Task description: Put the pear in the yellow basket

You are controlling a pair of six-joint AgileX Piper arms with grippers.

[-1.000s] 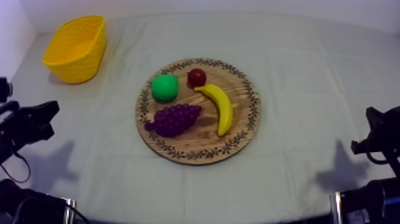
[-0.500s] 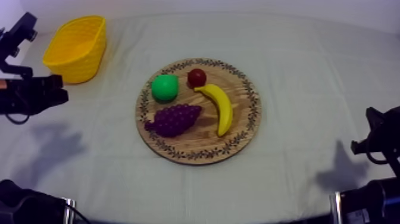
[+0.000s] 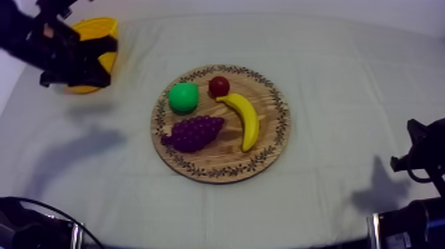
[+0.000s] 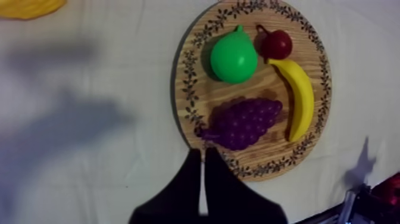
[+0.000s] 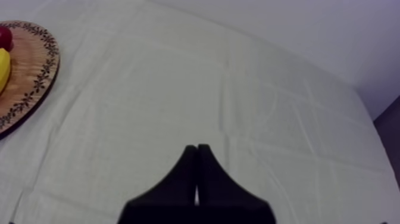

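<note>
My left gripper (image 4: pixel 202 154), fingers pressed together on nothing, hangs beside the yellow basket (image 3: pixel 97 28) above the grey-white cloth (image 4: pixel 119 71), the wooden board (image 4: pixel 275 146) ahead of it bearing the pear (image 4: pixel 234 58) beyond the grapes (image 4: pixel 244 122).

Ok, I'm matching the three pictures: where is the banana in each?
Top view: banana on the right half of the board, beside the small red fruit.
Left wrist view: banana on the board, between grapes and rim.
Right wrist view: banana sliver on the board, by the small red fruit.
Shared landmark: the board's patterned rim.
</note>
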